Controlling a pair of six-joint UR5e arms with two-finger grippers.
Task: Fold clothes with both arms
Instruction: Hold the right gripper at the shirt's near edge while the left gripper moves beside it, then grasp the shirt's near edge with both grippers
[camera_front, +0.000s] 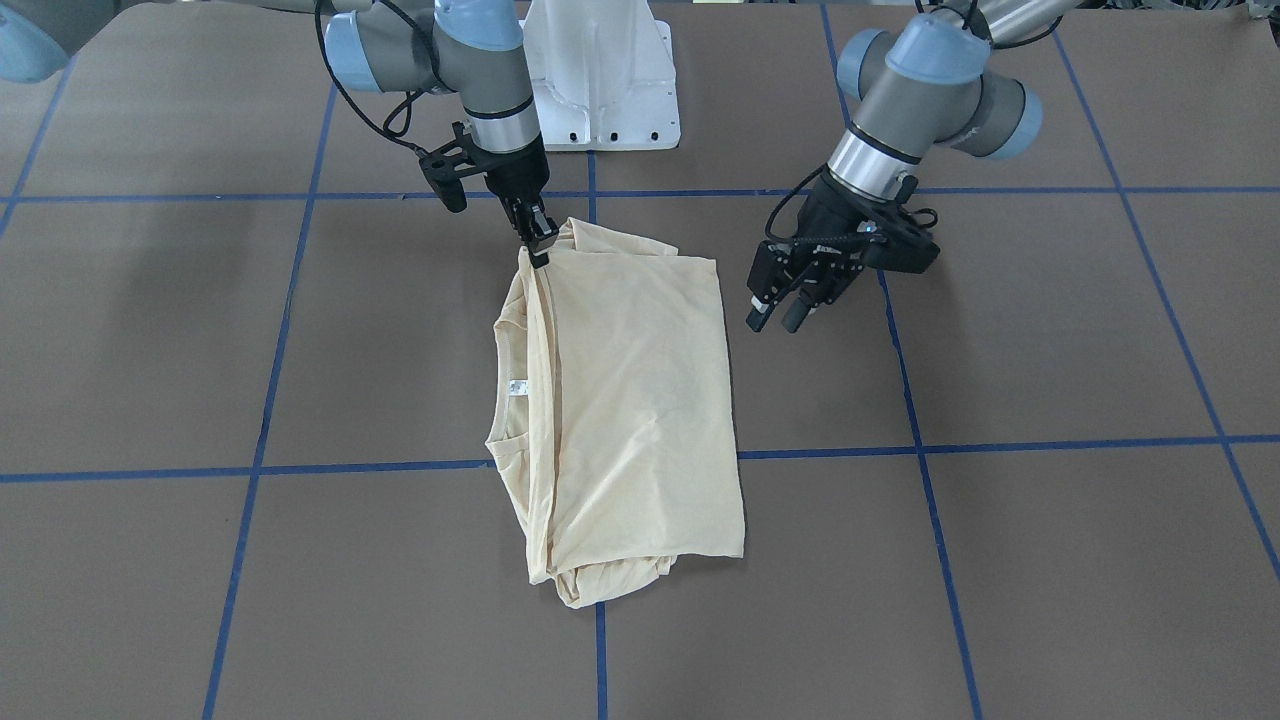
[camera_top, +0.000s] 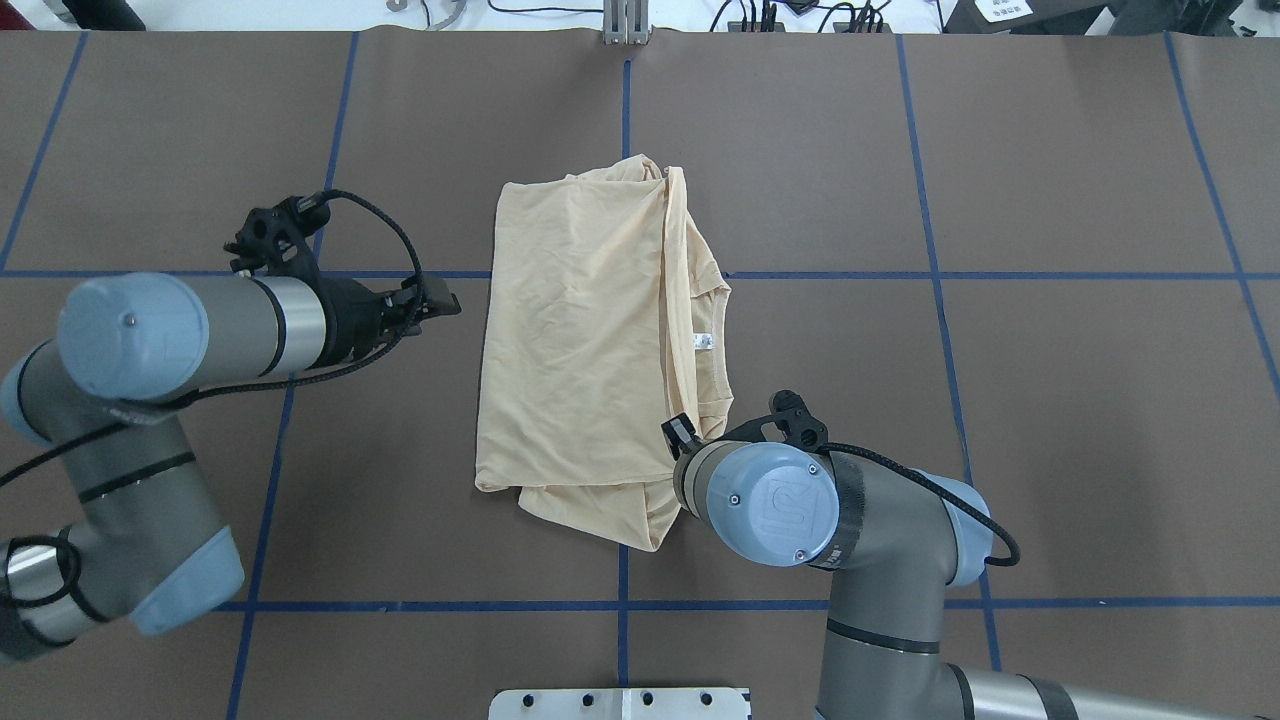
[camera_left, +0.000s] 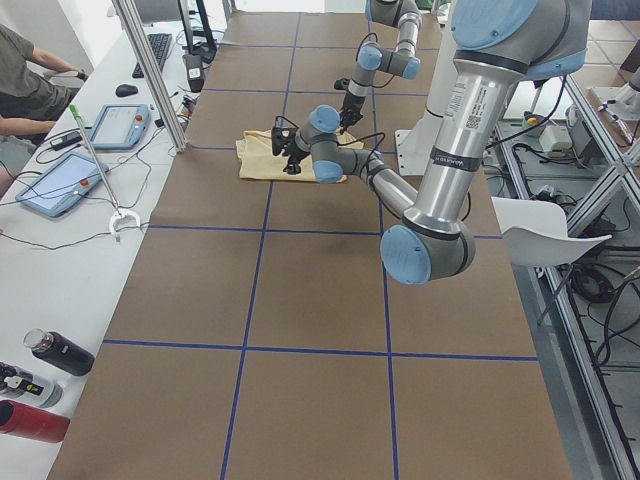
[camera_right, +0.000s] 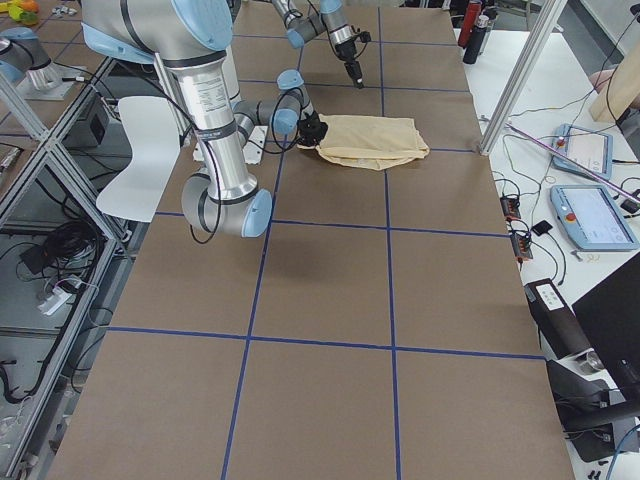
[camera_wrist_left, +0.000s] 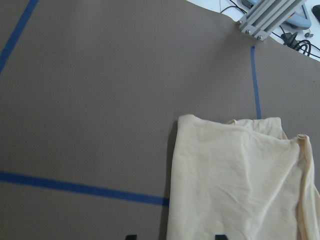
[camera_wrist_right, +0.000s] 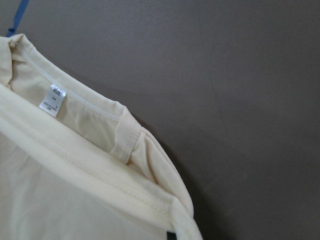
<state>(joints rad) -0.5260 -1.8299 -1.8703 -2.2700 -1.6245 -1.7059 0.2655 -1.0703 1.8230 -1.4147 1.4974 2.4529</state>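
Cream-yellow and thin, the T-shirt (camera_front: 640, 400) lies mid-surface (camera_front: 1050, 330), doubled into a long panel with its neck label (camera_front: 517, 387) showing. Another fold looks to be starting. The right arm's fingers (camera_front: 540, 245) pinch narrowly on its robot-side corner, while the left arm's fingers (camera_front: 797, 310) hang wide just beside it and need a matching corner.

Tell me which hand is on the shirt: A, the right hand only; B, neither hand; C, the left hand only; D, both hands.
A: the right hand is closed on the shirt at its corner nearest the robot, while the left hand hangs open over the table beside it.
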